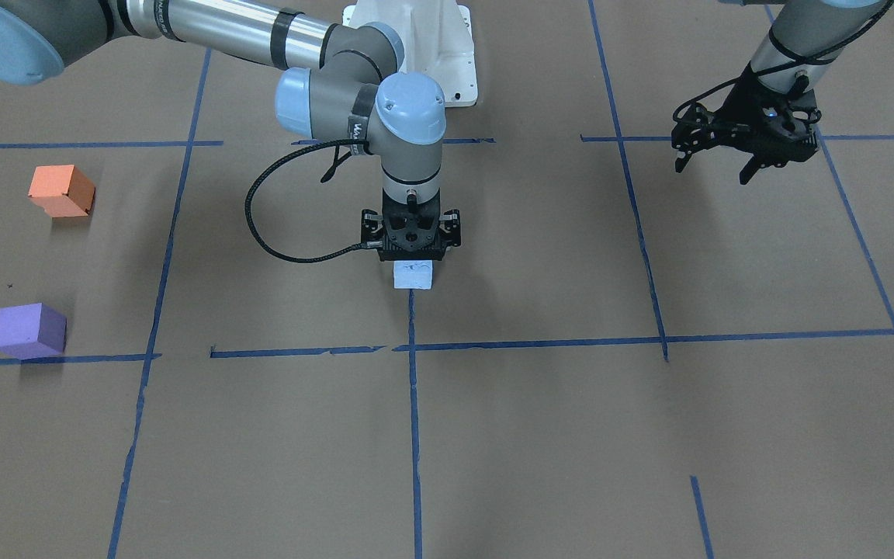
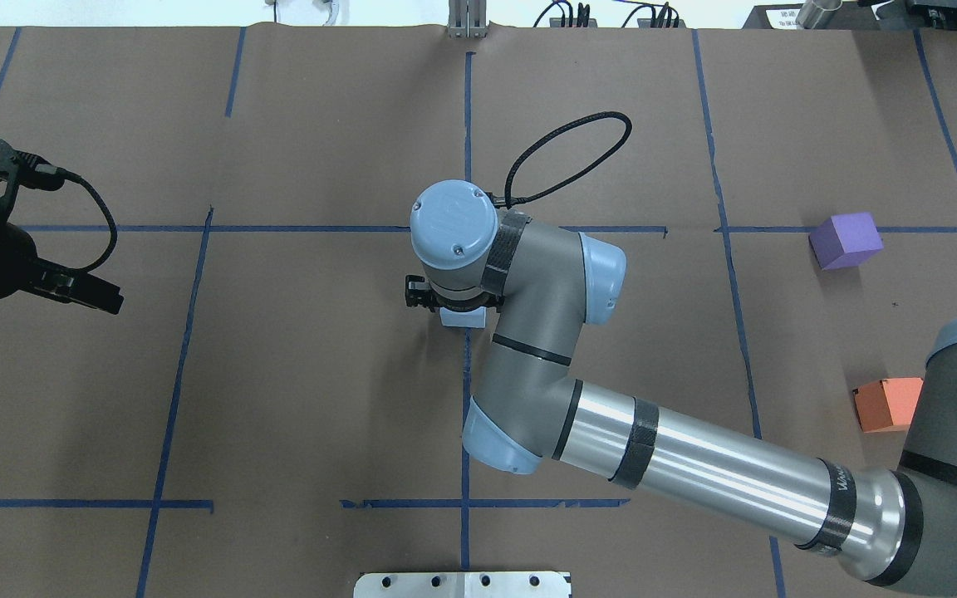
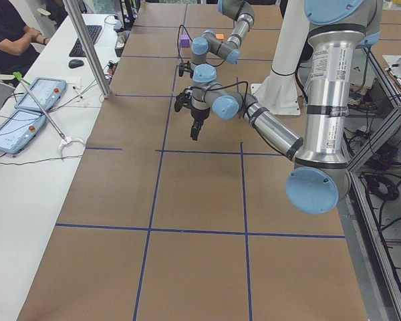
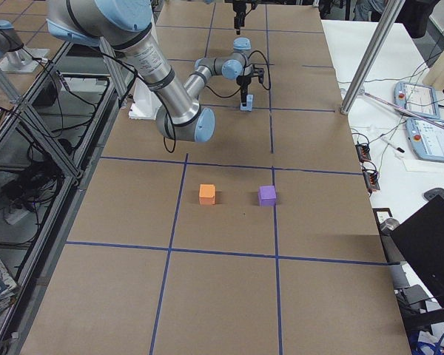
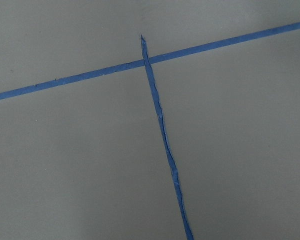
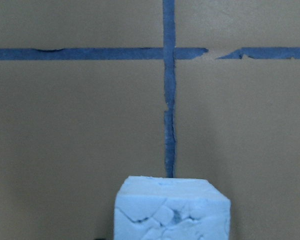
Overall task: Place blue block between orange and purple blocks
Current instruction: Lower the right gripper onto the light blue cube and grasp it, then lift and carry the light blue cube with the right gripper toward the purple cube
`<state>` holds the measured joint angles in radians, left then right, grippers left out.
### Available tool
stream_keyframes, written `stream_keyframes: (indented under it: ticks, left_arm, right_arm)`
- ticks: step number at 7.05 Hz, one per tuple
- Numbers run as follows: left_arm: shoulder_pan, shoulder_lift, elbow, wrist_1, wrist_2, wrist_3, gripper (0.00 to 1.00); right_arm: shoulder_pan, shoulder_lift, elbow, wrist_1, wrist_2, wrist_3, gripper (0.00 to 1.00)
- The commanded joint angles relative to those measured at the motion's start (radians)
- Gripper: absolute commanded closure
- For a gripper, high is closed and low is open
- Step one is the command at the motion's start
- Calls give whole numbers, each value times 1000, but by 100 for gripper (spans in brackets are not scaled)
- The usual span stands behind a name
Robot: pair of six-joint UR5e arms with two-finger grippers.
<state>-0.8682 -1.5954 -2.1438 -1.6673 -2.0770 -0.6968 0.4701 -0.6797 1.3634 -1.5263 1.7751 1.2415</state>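
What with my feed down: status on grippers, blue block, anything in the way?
Left gripper open, off to the side. Right gripper down on blue block, grip unconfirmed. Nothing lying between it and orange block, purple block.

The table I work over is covered in brown paper [image 1: 540, 435], ruled into large squares by blue tape lines [image 1: 414, 419]. Some strips stop short or end ragged. Across from me runs a white side table [image 3: 20, 221] carrying two teach pendants [image 3: 41, 93], a keyboard [image 3: 95, 32], a mouse [image 3: 75, 63] and loose cables [image 4: 366, 155]. A metal post [image 3: 97, 70] rises at its edge. A seated person [image 3: 7, 30] is at one end, and what I take for an open laptop [image 4: 429, 237] at the same end.
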Motion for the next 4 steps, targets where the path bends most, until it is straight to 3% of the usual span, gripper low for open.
stream_keyframes:
  ticks: [1,4]
  left_arm:
    - [0,0,-5,0,0,-1,0]
    - [0,5,-11,0,0,-1,0]
  right_arm:
    - [-1,0,-3,0,-19,-34,10]
    - [1,3,-33,60,-28,-34,10]
